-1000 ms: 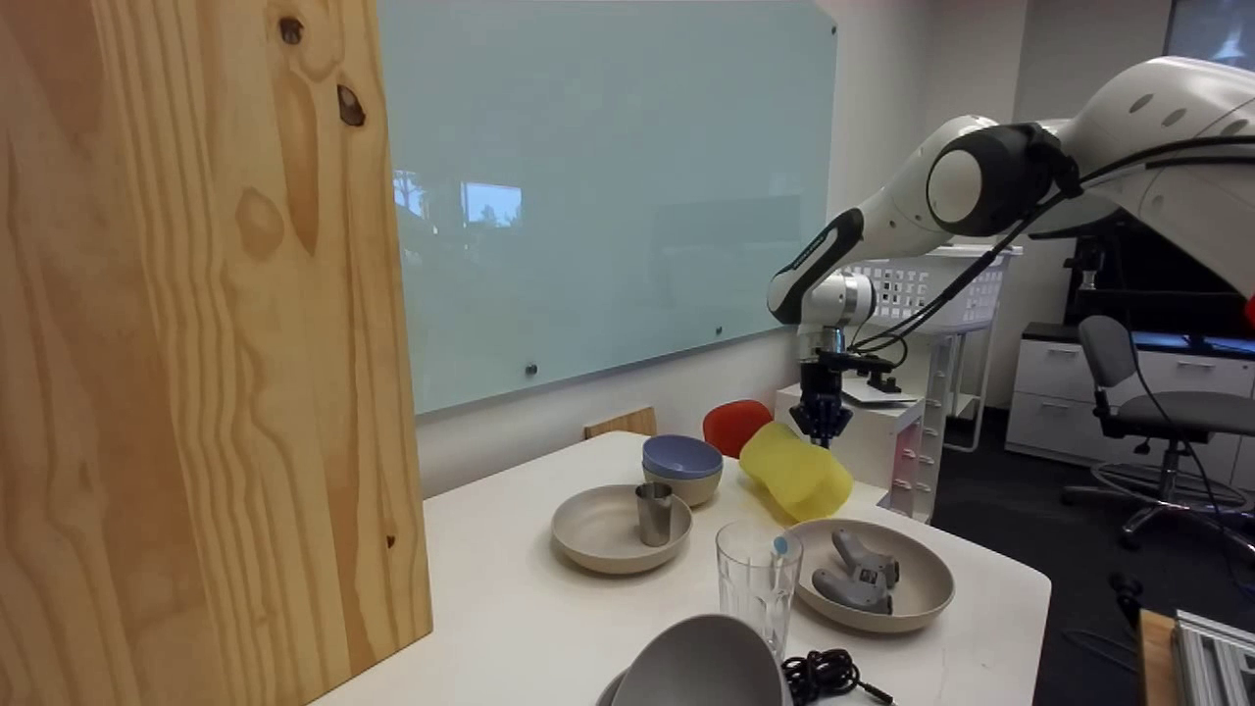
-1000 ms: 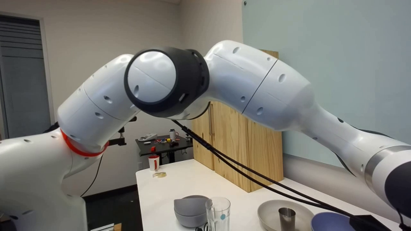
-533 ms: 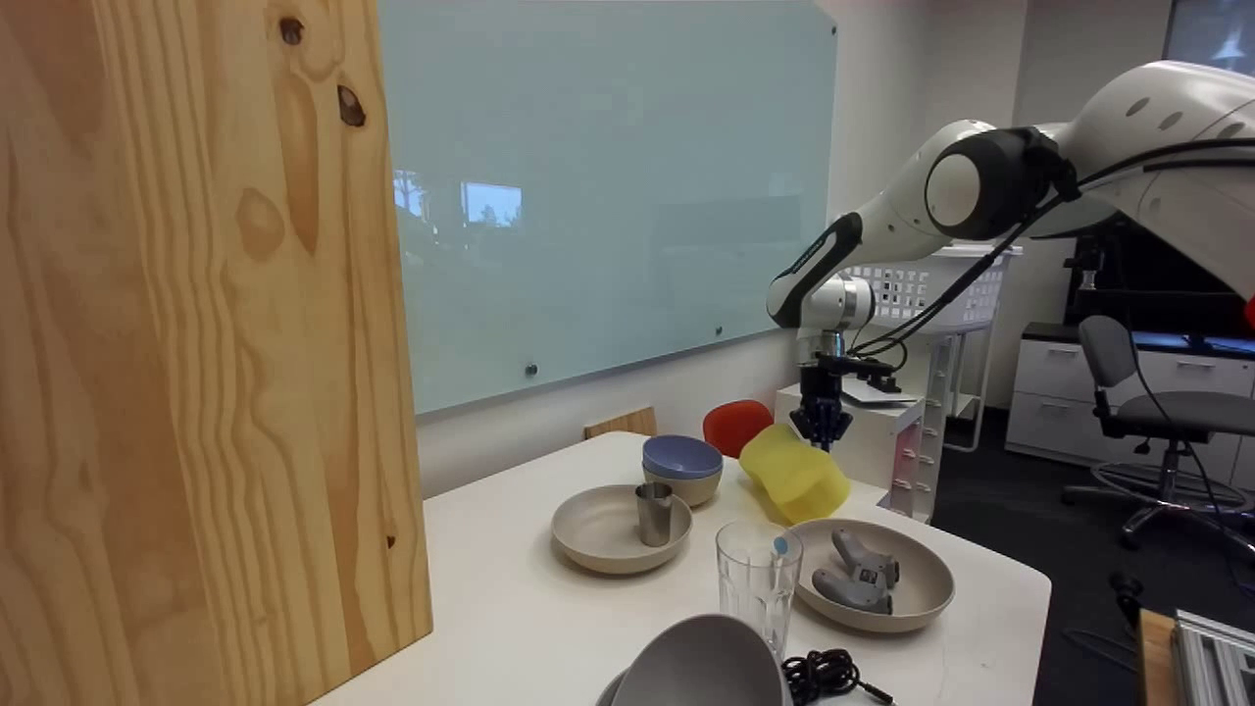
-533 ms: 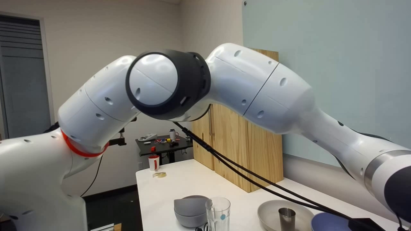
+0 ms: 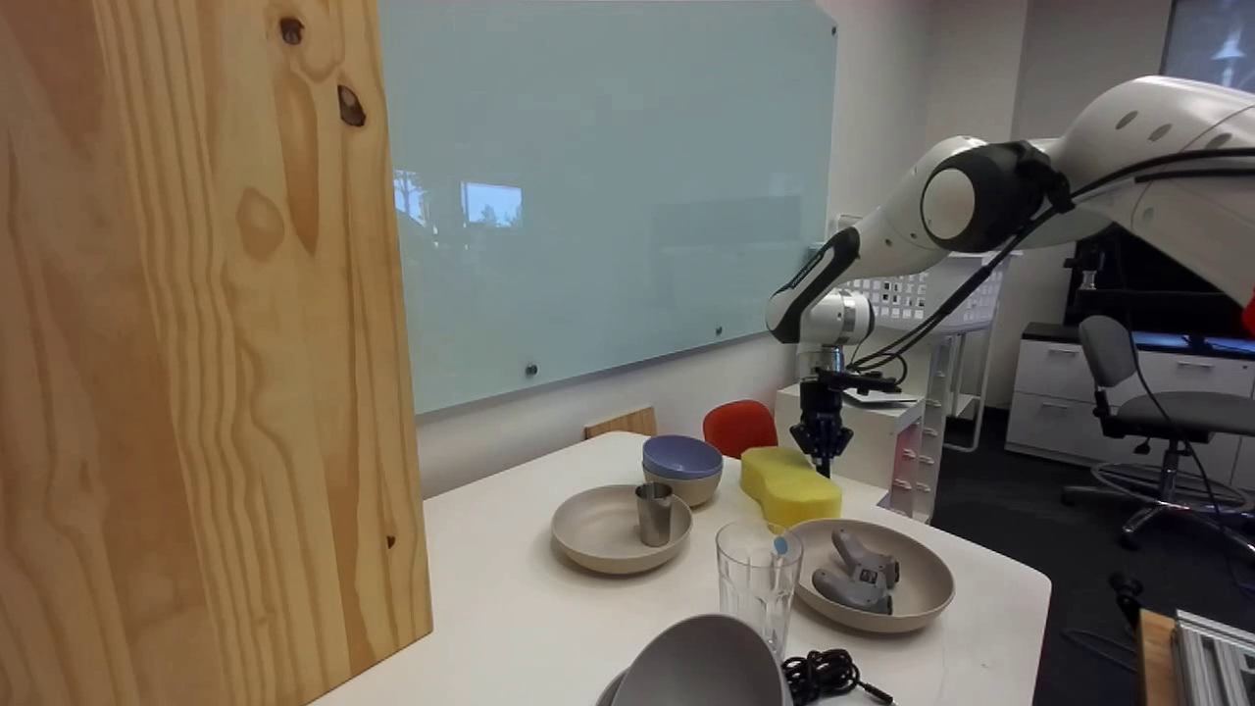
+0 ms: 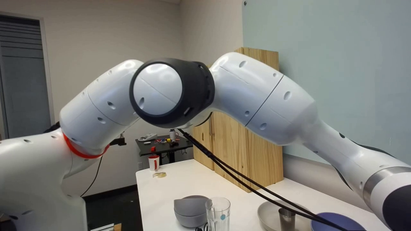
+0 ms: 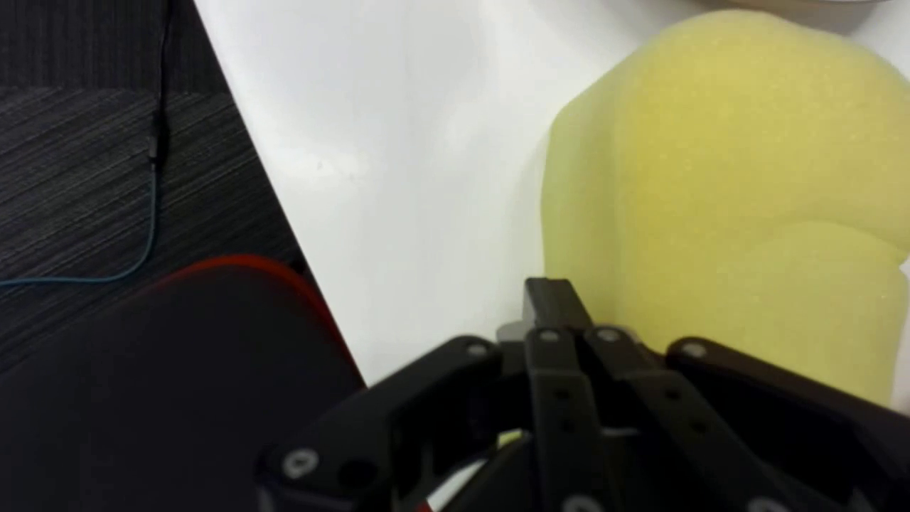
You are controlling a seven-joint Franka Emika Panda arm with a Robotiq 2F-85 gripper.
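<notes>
Yellow sponge [image 5: 789, 487] laid on white table [image 5: 520, 628], flanked by stacked bowls [image 5: 683, 475] and beige plate [image 5: 927, 588] with game controller [image 5: 868, 577], black gripper [image 7: 561, 306] positioned beside the sponge's edge, jaws fully closed.

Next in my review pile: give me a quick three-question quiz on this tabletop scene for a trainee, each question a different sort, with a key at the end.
1. Open: what lies nearest the gripper, and are its jaws open or shut?
2. True or false: the steel cup lies on its side.
3. Fill in: the blue bowl is stacked on a ____.

Key:
1. The yellow sponge, on the table; the jaws are shut beside its edge. Whether they touch it is hard to tell.
2. False: it stands upright in a beige dish.
3. beige bowl
</notes>
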